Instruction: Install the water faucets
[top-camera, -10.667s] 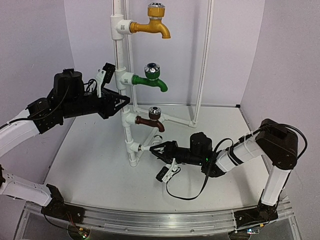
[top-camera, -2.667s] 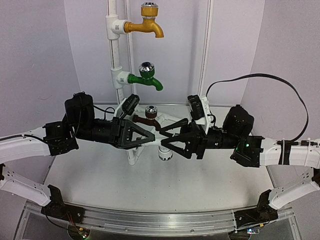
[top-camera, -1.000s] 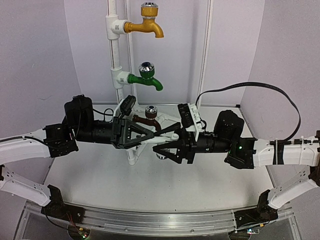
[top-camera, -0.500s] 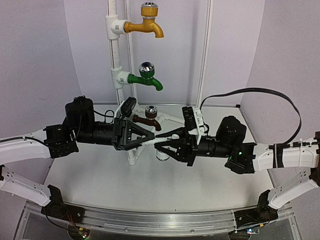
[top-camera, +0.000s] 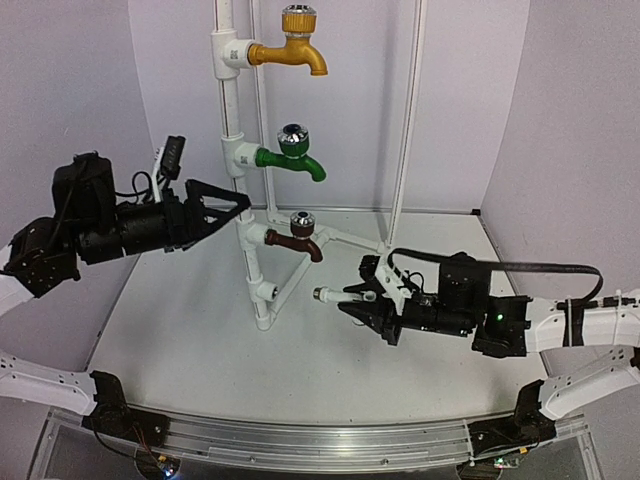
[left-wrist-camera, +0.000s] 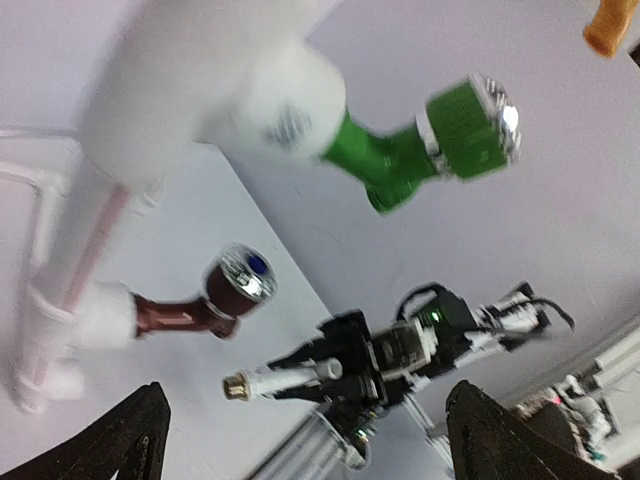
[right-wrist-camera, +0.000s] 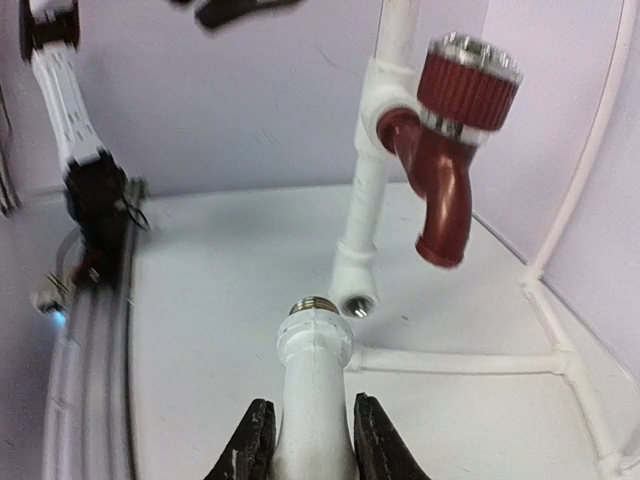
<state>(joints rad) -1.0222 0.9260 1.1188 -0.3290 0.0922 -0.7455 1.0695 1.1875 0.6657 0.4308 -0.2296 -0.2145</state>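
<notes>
Our left tool (top-camera: 238, 208) has just let go and drawn back beside the pipe stand (top-camera: 232, 110), jaws wide apart and empty. Our right tool (top-camera: 352, 300) alone now clamps the white faucet (top-camera: 330, 293) above the surface (top-camera: 200, 340), its threaded end facing the empty bottom fitting (top-camera: 266, 291), ready for insertion. We find no legible writing.
</notes>
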